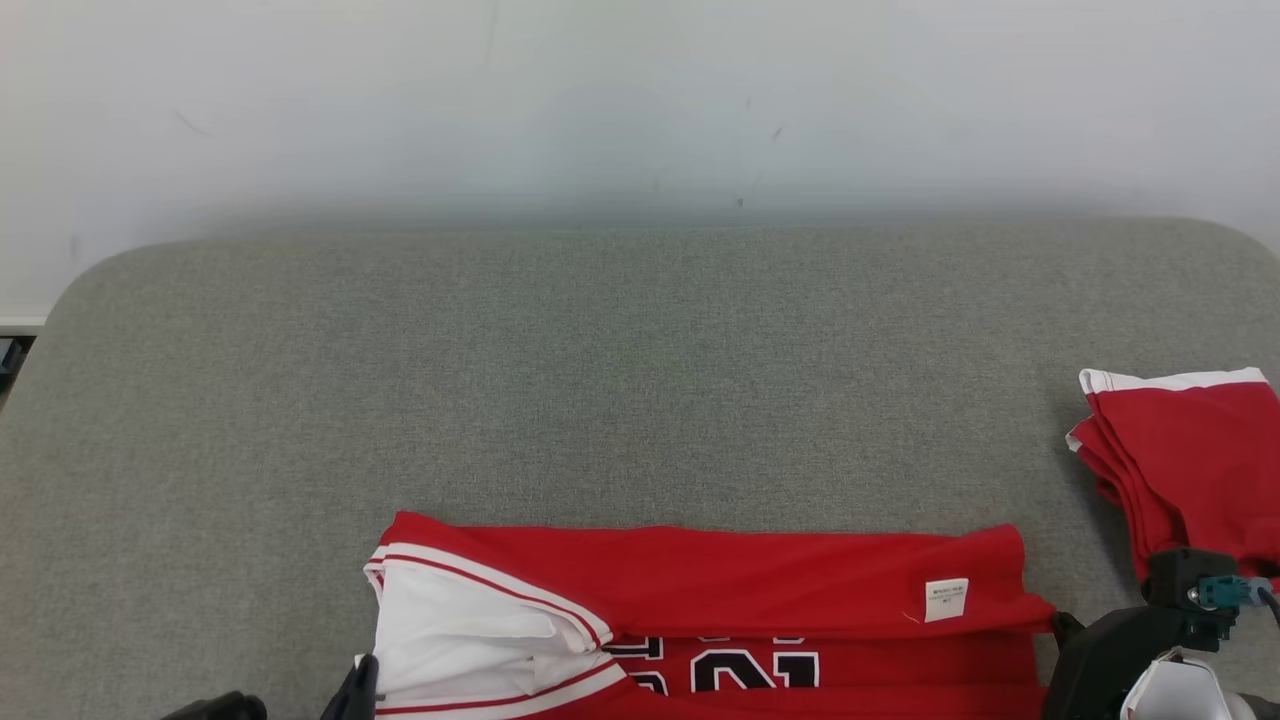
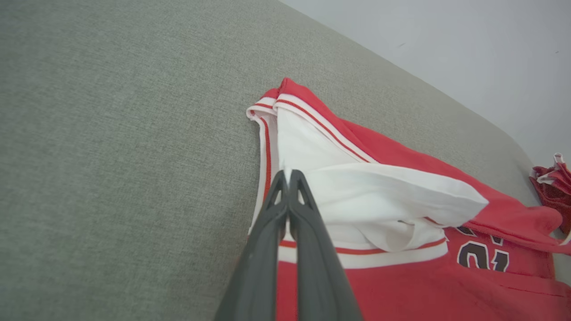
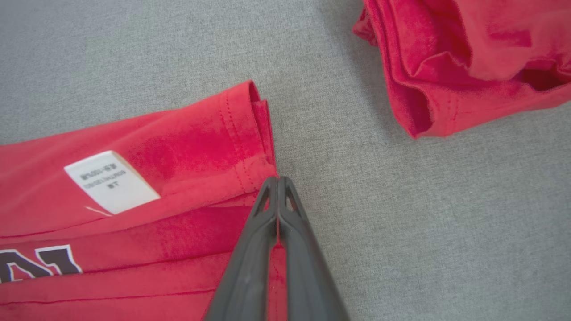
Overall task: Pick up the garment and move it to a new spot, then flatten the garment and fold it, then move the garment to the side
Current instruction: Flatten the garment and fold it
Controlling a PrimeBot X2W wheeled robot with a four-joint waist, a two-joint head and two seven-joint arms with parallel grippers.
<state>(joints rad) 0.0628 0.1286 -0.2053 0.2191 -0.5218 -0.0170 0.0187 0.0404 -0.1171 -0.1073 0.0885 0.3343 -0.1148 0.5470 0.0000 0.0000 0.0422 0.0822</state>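
The jersey runs off the bottom edge, its number half cut; print on the tag is way too tiny to read.

red jersey, grey surface, red pile

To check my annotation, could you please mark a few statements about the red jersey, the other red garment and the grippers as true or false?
1. The red jersey with white trim and black numerals lies on the grey fabric surface. True.
2. A white label shows near the jersey's right end. True.
3. The left gripper has its jaws wide open. False: they are shut on the jersey's white part.
4. The second folded red garment lies on the jersey. False: it lies apart, to its right.
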